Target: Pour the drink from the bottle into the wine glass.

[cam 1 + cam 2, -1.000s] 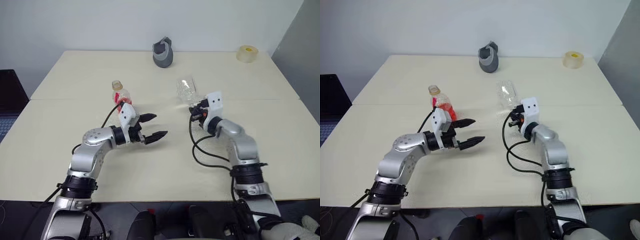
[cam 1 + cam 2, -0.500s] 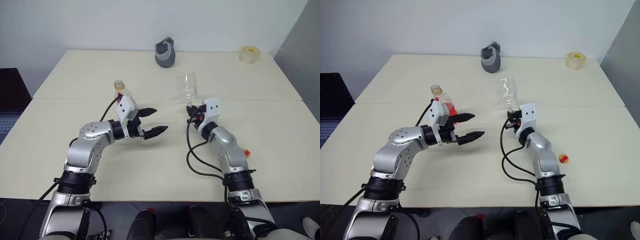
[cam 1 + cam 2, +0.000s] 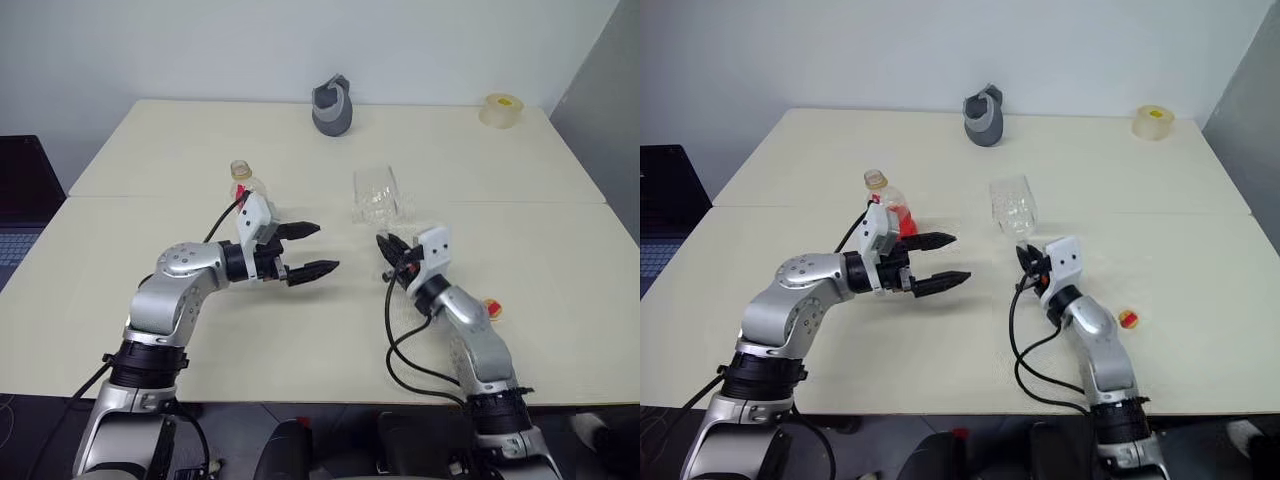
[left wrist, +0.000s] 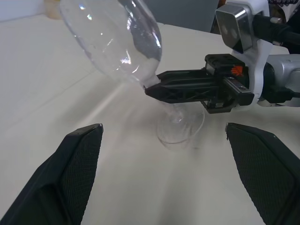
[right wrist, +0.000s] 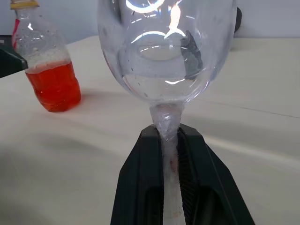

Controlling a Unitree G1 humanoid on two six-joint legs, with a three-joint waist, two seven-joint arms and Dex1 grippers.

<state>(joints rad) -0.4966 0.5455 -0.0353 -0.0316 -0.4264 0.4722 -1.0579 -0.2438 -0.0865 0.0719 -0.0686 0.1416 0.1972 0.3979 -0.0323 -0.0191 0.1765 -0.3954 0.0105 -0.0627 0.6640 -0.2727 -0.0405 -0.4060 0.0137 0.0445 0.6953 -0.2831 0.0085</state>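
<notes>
We see a wide cream table (image 3: pixel 120 330) carrying everything. At its far edge stands a dark grey jug (image 3: pixel 331 105), with a roll of tape (image 3: pixel 500 109) toward the far right corner. Our left pincer (image 3: pixel 312 249) hovers with its fingers spread wide, holding nothing, just in front of the bottle (image 3: pixel 887 206), which stands upright with red-orange drink (image 5: pixel 54 86) low inside. Our right pincer (image 5: pixel 169 140) is clamped on the stem of the wine glass (image 3: pixel 1013 206), whose bowl is tilted. A small yellow-and-red cap (image 3: pixel 1127 319) lies near the right arm.
</notes>
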